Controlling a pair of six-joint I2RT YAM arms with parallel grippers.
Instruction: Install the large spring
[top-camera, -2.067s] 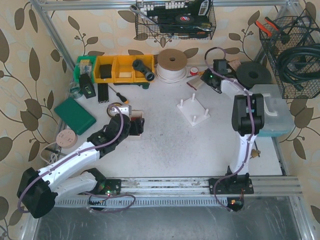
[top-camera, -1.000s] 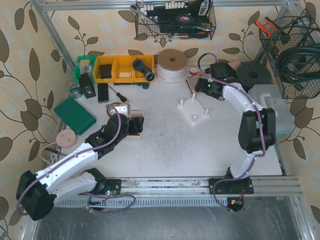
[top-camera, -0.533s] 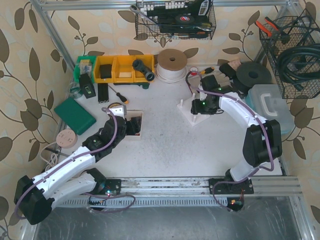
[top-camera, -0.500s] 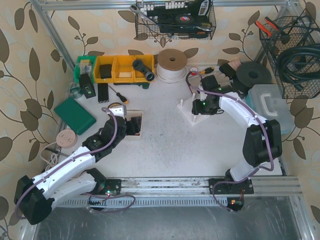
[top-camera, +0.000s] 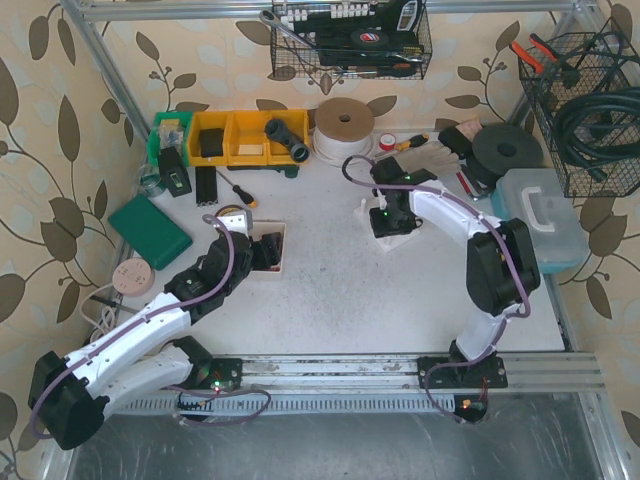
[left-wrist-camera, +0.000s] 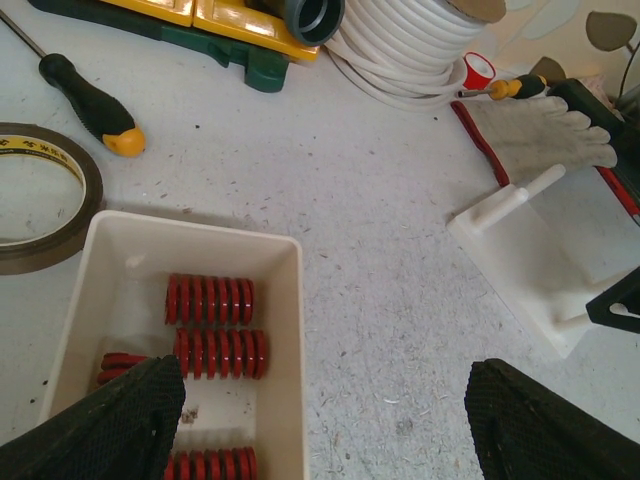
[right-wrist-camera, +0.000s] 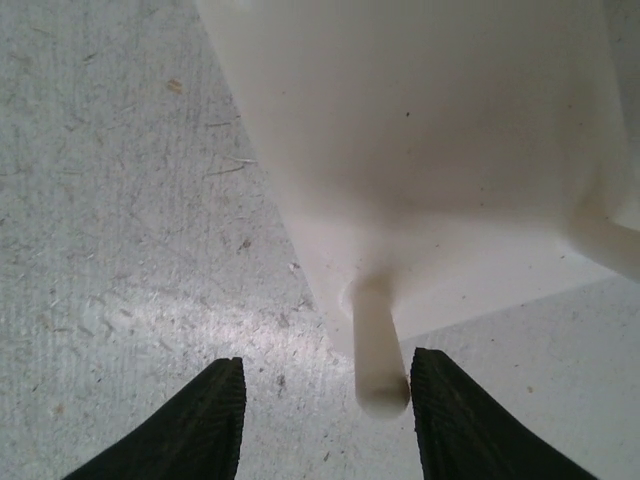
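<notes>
Leaf-patterned walls close in a speckled white worktop (top-camera: 330, 300), and the main change on it is the right arm. Two seconds back it was folded up near the right edge with its tool toward the far right corner, and it has since swung across to the white peg stand (left-wrist-camera: 560, 260) lying between the middle and the far edge. The right tool (right-wrist-camera: 325, 390) now hangs low over the stand's edge, spread, with one peg (right-wrist-camera: 376, 345) between its fingers and seemingly clear of both. The left tool (left-wrist-camera: 325, 400) has drawn back a little from the cream box (left-wrist-camera: 290, 300) toward the left edge, so more of the box shows; it is spread wide and holds nothing. The red springs (left-wrist-camera: 218, 352) all lie in the box, none lifted. My reading is that the right arm is getting ready to steady the stand, while the spring pick-up has not begun, so the task is at an early stage
</notes>
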